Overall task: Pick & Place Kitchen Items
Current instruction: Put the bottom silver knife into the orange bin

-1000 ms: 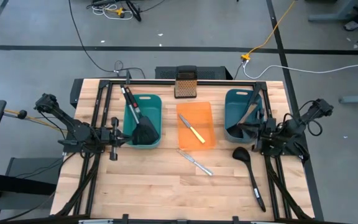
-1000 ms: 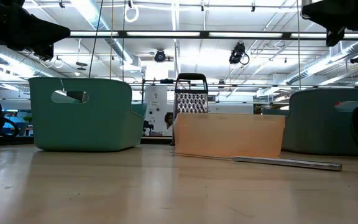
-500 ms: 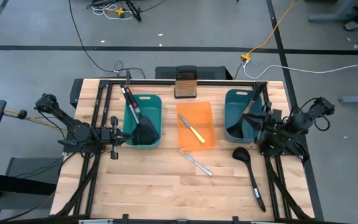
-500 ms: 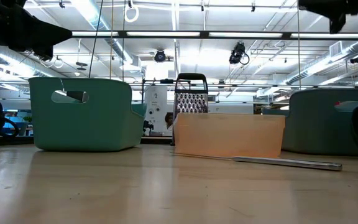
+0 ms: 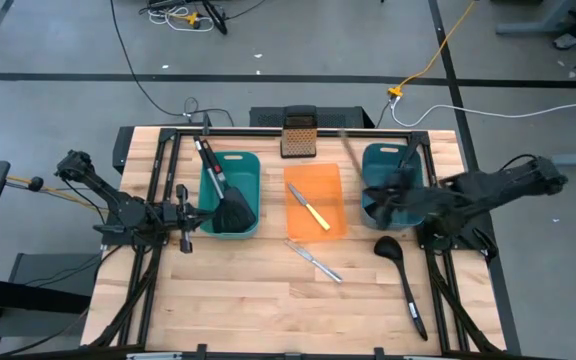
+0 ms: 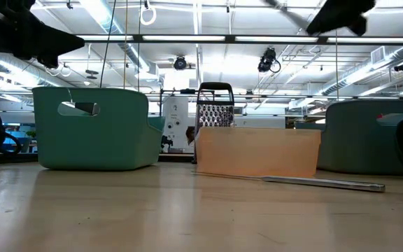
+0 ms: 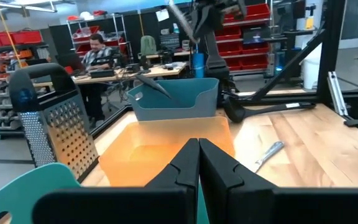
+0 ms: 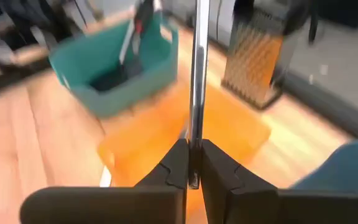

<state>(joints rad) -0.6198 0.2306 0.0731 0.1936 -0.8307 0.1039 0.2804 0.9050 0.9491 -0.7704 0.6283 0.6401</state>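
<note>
My right gripper (image 5: 396,190) hangs over the near-left part of the right teal bin (image 5: 388,165), shut on a slim silver knife (image 5: 361,152) that points toward the far edge. My left gripper (image 5: 182,215) waits shut beside the left teal bin (image 5: 230,192), which holds black utensils (image 5: 230,205). A yellow-handled knife (image 5: 313,214) lies in the orange tray (image 5: 315,180). A second silver knife (image 5: 315,260) and a black ladle (image 5: 404,280) lie flat on the table. Another black utensil (image 5: 376,208) rests in the right bin. My right gripper pinches the silver knife between its two fingers (image 8: 173,163) near one end (image 8: 196,134); which end I cannot tell. The knife runs straight out ahead along the fingers and is lifted clear of table and bins.
A dark metal box grater (image 5: 298,135) stands at the far edge behind the orange tray. Bare wood lies along the near half of the table (image 5: 248,300). Black frame rails run down both sides. A person (image 7: 98,50) sits in the room beyond the table.
My right gripper has swung quickly from the table's right side toward the left, out over the right bin and closer to the orange tray, blurring in the views. The silver knife now shows in its hold, pointing toward the far edge.
</note>
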